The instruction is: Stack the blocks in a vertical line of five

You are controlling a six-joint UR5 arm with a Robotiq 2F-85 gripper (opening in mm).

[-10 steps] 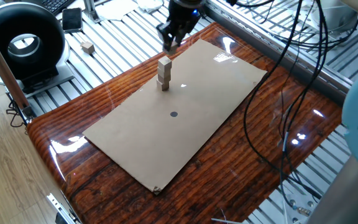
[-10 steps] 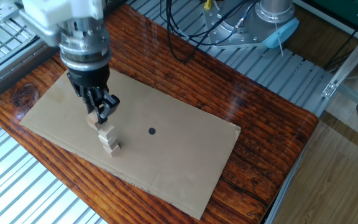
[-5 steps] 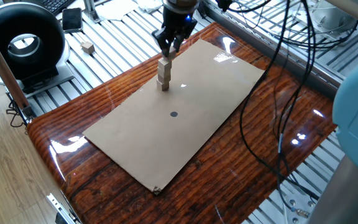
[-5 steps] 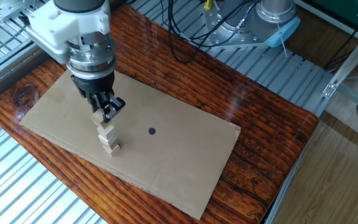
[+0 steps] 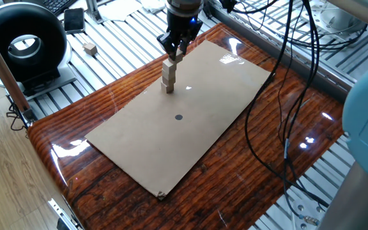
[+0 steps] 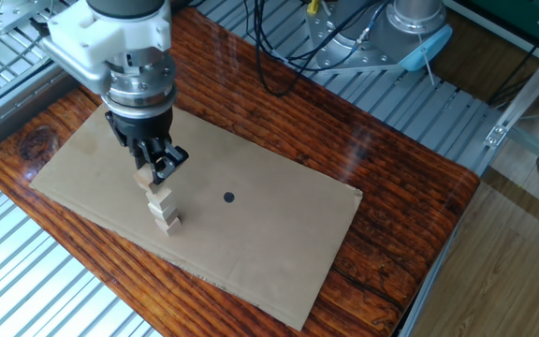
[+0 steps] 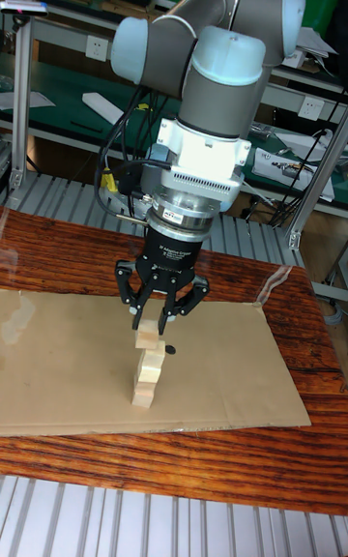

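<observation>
A stray block lies on the metal slats, well left of the stack. The stack stands on the cardboard sheet, about three high. The gripper is clamped on a fourth block just above it, so one remains. Since a second ago, the gripper has barely moved.

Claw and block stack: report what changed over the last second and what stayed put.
The claw held a block over the stack and barely moved, staying shut on it; whether the block touches the stack yet cannot be told. The stack, the cardboard sheet and the stray block off the table stayed as they were.
</observation>
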